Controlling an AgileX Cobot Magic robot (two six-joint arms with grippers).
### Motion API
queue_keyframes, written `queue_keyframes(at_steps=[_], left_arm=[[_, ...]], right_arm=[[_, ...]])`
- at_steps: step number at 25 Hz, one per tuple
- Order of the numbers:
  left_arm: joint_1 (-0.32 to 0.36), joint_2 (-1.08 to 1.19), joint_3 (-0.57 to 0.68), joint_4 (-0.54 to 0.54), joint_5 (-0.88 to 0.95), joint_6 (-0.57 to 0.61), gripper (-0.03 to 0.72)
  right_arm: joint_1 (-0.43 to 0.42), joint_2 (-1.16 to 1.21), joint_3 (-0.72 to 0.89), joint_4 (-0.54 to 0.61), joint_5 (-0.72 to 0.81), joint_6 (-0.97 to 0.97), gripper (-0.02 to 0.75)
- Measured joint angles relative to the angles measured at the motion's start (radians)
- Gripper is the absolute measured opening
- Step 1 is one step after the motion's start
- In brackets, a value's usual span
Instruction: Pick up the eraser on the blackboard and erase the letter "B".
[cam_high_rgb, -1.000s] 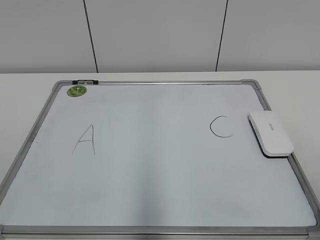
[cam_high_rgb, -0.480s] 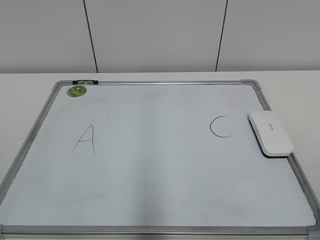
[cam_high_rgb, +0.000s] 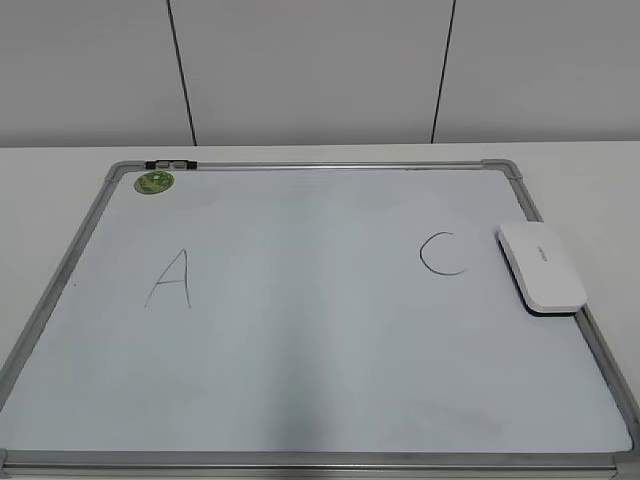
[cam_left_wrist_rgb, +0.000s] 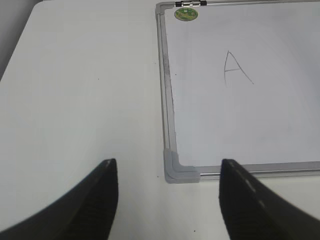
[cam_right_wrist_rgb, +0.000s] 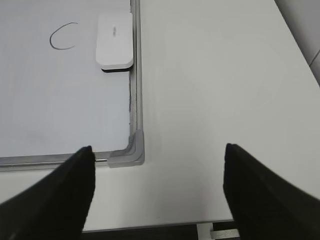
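The white eraser (cam_high_rgb: 542, 267) lies on the right side of the blackboard (cam_high_rgb: 300, 400), against its right frame; it also shows in the right wrist view (cam_right_wrist_rgb: 115, 40). No letter "B" shows on the board; the middle is blank. A handwritten "A" (cam_high_rgb: 170, 279) is on the left and a "C" (cam_high_rgb: 443, 253) on the right. My left gripper (cam_left_wrist_rgb: 167, 172) is open and empty above the board's near left corner (cam_left_wrist_rgb: 177, 170). My right gripper (cam_right_wrist_rgb: 159, 155) is open and empty above the table by the board's near right corner (cam_right_wrist_rgb: 131, 152). Neither gripper shows in the exterior view.
A round green sticker (cam_high_rgb: 154, 182) and a small black clip (cam_high_rgb: 170, 163) sit at the board's far left corner. White table (cam_right_wrist_rgb: 210, 90) lies on both sides of the board. The table's near edge (cam_right_wrist_rgb: 150, 227) is just below my right gripper. A grey panelled wall stands behind.
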Motion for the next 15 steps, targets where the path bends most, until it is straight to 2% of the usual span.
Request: queue_keyframes(at_steps=[15], left_arm=[[0.000, -0.022, 0.000, -0.002, 0.002, 0.000, 0.471]], right_arm=[[0.000, -0.029, 0.000, 0.000, 0.000, 0.000, 0.592]])
